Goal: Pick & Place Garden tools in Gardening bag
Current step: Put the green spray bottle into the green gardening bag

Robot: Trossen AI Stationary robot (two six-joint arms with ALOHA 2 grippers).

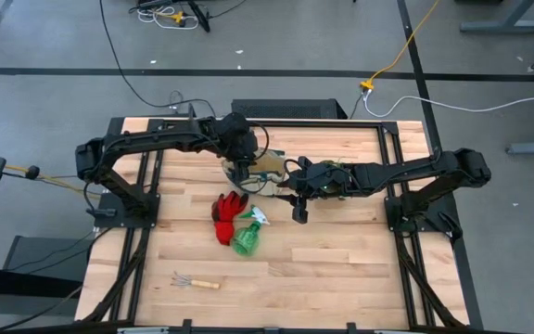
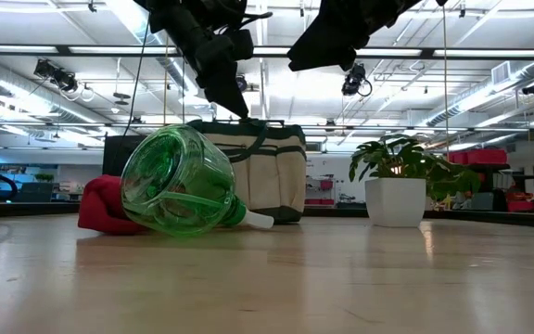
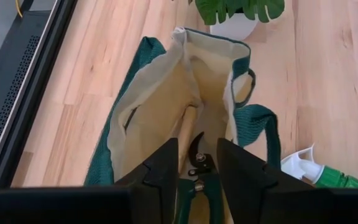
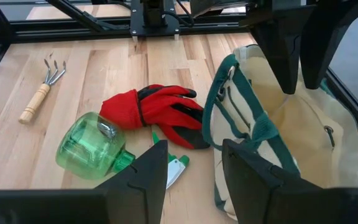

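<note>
Green spray bottle [image 2: 176, 182] lies against red gloves [image 2: 105, 206].
Left claw [image 3: 196, 163] hangs parted over shears [image 3: 196, 177] inside the bag [image 3: 160, 106] (right claw [image 4: 194, 163] open beside it).

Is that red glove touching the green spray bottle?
Touching. In the right wrist view the red gloves lie against the green spray bottle near its neck, no wood showing between; the low view shows the red fabric pressed against the bottle too.
</note>
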